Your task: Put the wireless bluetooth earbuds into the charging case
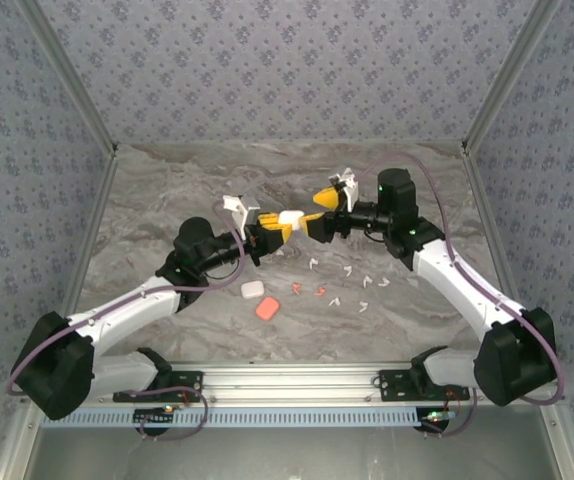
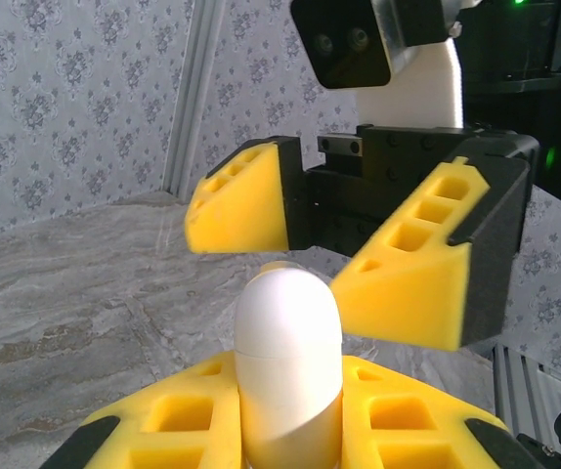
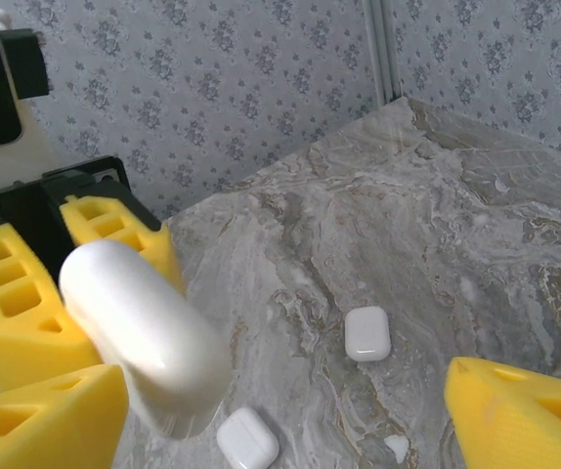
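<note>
Six white and two orange-red stemmed earbuds (image 1: 334,300) lie scattered; left gripper (image 1: 278,227) clamps white case (image 1: 290,217), right gripper (image 1: 311,214) gapes.

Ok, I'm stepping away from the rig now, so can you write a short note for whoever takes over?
Tools: left tool shut on a white case, up off the table, lid apparently closed; right tool open, facing it.
The earbuds lie loose on the table.
A spare case and an orange case sit by the left arm.
Done: case lifted.
Left: open it, seat earbuds.
</note>
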`<state>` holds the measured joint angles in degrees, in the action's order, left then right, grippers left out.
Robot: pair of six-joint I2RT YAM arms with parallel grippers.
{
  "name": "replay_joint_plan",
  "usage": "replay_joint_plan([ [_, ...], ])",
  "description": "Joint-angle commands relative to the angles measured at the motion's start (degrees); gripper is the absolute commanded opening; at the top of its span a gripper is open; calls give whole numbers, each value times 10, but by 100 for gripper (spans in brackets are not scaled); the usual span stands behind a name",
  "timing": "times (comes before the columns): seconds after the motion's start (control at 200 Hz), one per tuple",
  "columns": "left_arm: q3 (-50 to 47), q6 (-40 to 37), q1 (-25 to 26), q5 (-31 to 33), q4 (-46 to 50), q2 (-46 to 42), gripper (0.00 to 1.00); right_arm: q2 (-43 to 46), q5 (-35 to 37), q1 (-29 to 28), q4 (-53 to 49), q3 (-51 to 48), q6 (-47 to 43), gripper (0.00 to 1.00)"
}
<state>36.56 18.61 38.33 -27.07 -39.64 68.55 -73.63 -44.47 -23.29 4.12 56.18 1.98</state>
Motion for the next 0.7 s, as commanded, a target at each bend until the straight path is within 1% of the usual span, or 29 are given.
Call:
replay_joint_plan([
  [0.0, 12, -10, 3, -3, -25, -14, 0, -12, 9, -3, -5, 28, 3, 85],
  [0.165, 15, -5, 3, -8, -25, -11, 0, -31, 18, 1, -8, 46, 7, 85],
  [0.445, 17, -7, 3, -6, -19, -8, 0, -58, 11, 6, -9, 73, 21, 85],
  [0.595, 13, -11, 3, 1, -18, -9, 0, -45, -2, 15, -11, 75, 33, 85],
  [0.7, 8, -20, 3, 7, -20, -12, 0, -11, 2, 29, -27, 64, 43, 85],
])
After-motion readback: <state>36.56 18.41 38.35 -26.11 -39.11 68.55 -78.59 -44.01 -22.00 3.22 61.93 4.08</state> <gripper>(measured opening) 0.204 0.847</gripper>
